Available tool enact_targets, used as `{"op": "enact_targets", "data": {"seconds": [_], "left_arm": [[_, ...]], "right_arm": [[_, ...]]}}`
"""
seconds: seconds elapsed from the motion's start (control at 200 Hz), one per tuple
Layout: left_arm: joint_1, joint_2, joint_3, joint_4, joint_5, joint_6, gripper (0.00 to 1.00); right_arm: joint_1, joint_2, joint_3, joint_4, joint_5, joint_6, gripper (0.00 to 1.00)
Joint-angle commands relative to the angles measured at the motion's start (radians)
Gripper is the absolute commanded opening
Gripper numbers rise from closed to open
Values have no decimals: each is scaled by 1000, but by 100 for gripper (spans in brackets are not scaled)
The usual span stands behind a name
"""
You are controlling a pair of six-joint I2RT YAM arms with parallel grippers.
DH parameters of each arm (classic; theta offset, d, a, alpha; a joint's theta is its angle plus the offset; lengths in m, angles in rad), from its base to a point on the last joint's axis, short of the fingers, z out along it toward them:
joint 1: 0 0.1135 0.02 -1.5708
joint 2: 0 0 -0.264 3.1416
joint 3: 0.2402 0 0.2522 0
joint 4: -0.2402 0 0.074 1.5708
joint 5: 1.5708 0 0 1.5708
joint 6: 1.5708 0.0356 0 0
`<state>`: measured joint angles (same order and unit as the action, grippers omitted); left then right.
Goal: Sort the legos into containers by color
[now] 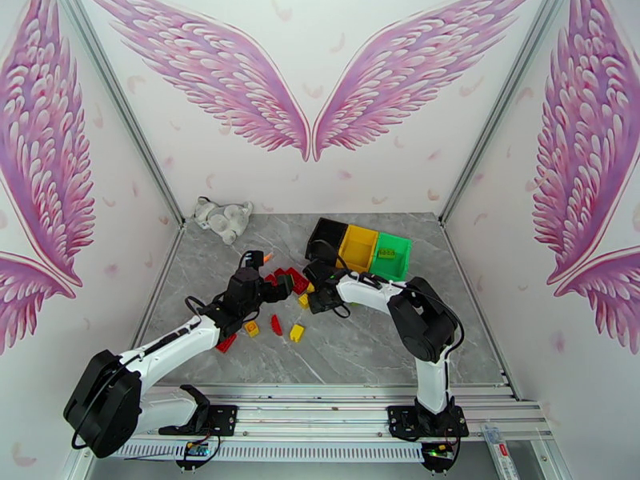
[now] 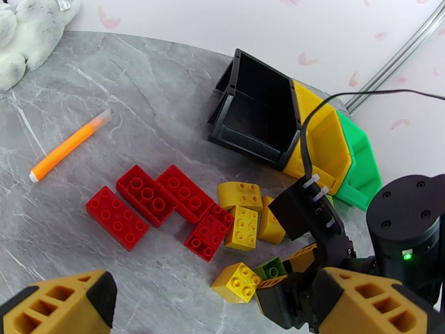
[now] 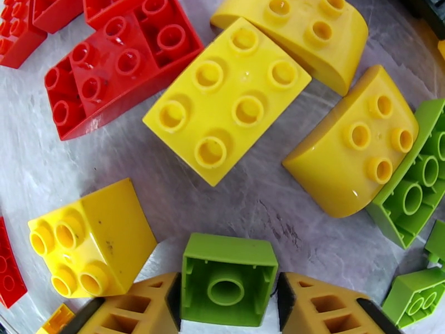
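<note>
Pink-winged white walls, grey marble tabletop

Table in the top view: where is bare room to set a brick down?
Bare table lies between the plush cat and the black bin, and near the edge between the two arm bases. Crowded: the legos in front of the bins.

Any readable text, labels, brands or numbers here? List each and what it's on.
No text can be read.
The small white tag on the grey-white plush cat: too small to read.
The white sticker strip at bottom right of the top view: blurred, unreadable.
Studs of the yellow plastic brick: no lettering legible.
</note>
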<state>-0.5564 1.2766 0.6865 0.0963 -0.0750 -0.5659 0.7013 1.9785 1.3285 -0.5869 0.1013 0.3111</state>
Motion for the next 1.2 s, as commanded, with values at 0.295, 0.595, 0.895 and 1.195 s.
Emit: {"op": "enact_targets", "data": {"seconds": [0.295,0.595,0.895,1.195], "left_arm": [[-65,52,32,8,5,48,99],[-200,34,73,-13,-92,167,99],[-376,127,156,-25,-155,304,99],[-526,190,208,-25,-246,440,99]], "right_arm": [[-29,-141,-59,29,97,3,31],[-231,-353,-212,95,152,62,28],[-483,-429,-214,125,135,127,30],[-576,-254,-24,66,120,117,39]]}}
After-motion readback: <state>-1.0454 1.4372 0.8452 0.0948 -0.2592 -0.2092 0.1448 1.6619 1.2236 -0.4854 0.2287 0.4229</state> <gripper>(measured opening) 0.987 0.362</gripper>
